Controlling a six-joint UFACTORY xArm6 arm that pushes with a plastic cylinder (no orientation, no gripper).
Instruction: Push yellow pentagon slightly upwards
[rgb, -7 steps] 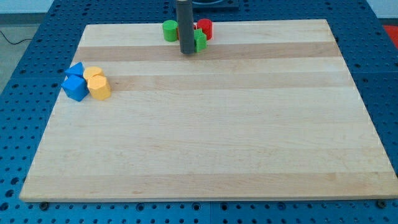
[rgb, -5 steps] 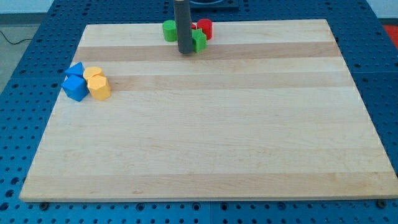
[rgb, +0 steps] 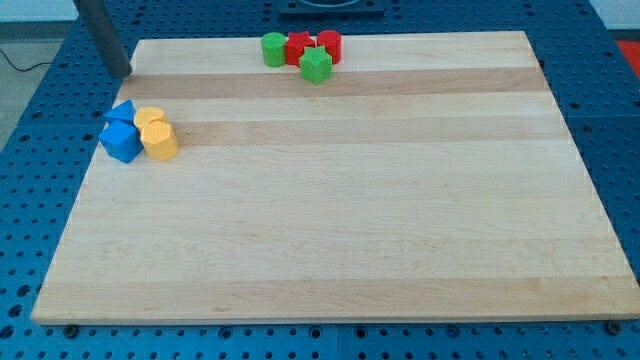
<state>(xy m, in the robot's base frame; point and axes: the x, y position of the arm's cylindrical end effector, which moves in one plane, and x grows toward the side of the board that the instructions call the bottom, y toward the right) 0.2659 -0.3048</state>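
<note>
The yellow pentagon (rgb: 160, 140) sits near the board's left edge, touching a yellow heart-like block (rgb: 149, 119) just above it. A blue block (rgb: 120, 142) lies against its left side and a second blue block (rgb: 123, 111) sits above that. My tip (rgb: 124, 74) is at the board's upper left edge, above this cluster and apart from it by a clear gap. The rod rises out of the view's top.
At the board's top middle stand a green cylinder (rgb: 274, 49), a red block (rgb: 298, 48), a red cylinder (rgb: 329, 45) and a green block (rgb: 317, 66). The wooden board (rgb: 340, 200) rests on a blue perforated table.
My tip has moved far left, from beside the green block at the top middle to the board's upper left edge. No block has moved.
</note>
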